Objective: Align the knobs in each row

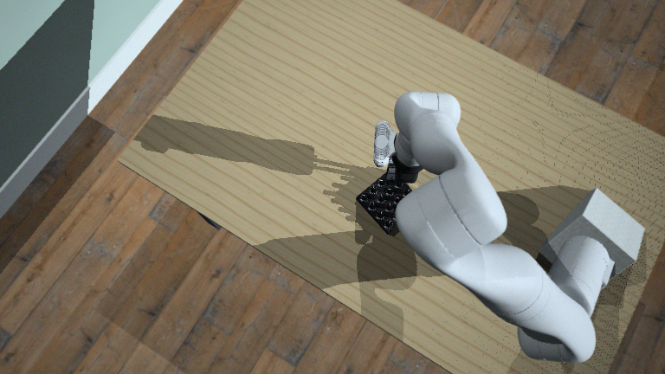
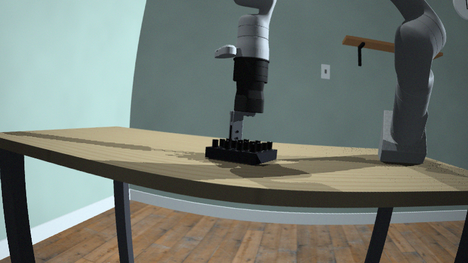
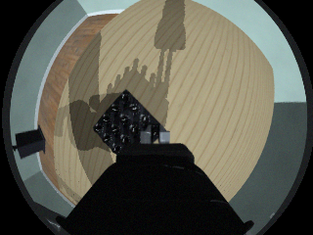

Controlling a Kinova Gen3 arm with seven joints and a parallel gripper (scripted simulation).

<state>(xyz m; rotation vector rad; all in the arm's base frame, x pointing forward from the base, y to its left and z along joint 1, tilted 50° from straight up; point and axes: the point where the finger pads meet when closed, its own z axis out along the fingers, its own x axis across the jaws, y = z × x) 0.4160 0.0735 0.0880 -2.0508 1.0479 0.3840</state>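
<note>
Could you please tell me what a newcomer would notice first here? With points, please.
Probably the big pale robot arm [image 1: 470, 198] [image 2: 414, 46], reaching across the wooden table [image 1: 293, 80] [image 2: 179, 173] [image 3: 220, 73]. Next, the black knob box [image 1: 361, 199] [image 2: 229, 154] [image 3: 98, 128] beneath its hand [image 2: 236, 139] [image 3: 155, 137], bristling with short knobs.

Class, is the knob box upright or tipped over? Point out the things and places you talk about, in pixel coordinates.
Upright: the knob box [image 1: 372, 202] [image 2: 229, 155] [image 3: 100, 128] sits flat on the table [image 1: 293, 80] [image 2: 165, 177] [image 3: 220, 88], knobs upward.

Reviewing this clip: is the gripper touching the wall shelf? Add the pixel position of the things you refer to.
Apart. The exterior view shows it plainly: the gripper [image 1: 391, 174] [image 2: 236, 139] [image 3: 156, 131] is down at the knob box [image 1: 377, 203] [image 2: 229, 154] [image 3: 109, 128], with bare wall between it and the shelf [image 2: 374, 43].
</note>
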